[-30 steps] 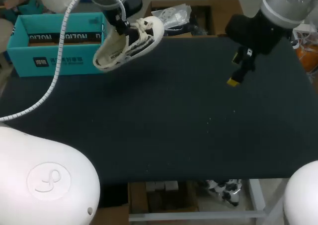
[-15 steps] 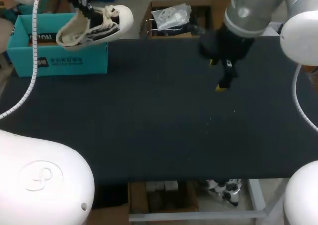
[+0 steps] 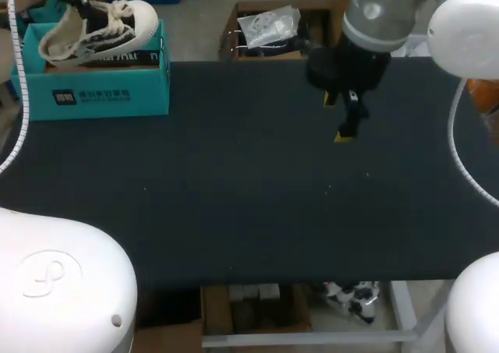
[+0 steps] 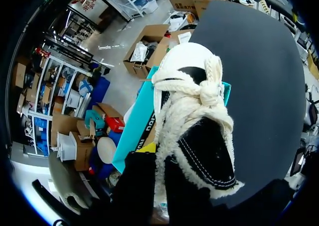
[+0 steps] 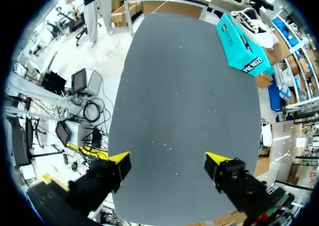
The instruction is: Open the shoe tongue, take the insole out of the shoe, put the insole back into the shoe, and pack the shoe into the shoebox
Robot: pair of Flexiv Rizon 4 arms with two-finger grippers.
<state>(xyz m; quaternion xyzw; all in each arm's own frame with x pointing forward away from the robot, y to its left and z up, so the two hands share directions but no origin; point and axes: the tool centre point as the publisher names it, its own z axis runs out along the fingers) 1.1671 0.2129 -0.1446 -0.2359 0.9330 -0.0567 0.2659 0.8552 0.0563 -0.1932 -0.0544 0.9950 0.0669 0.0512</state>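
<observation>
A white and black lace-up shoe (image 3: 97,27) hangs over the open teal shoebox (image 3: 101,88) at the table's far left corner, toe pointing right. My left gripper (image 3: 78,2) is shut on the shoe's collar near the laces. In the left wrist view the shoe (image 4: 197,121) fills the space ahead of the left gripper (image 4: 158,158), with the shoebox (image 4: 135,123) under it. No insole shows. My right gripper (image 3: 337,118) hangs open and holds nothing over the table's back right-middle. Ahead of the right gripper (image 5: 168,159), across the table, are the shoebox (image 5: 241,46) and the shoe (image 5: 254,17).
The black table top (image 3: 234,205) stretches between the two arms. The left arm's white cable (image 3: 19,96) hangs down past the shoebox's left end.
My left arm has carried the shoe leftward and back, from over the table beside the shoebox to above the shoebox. My right arm has swung left toward the middle.
</observation>
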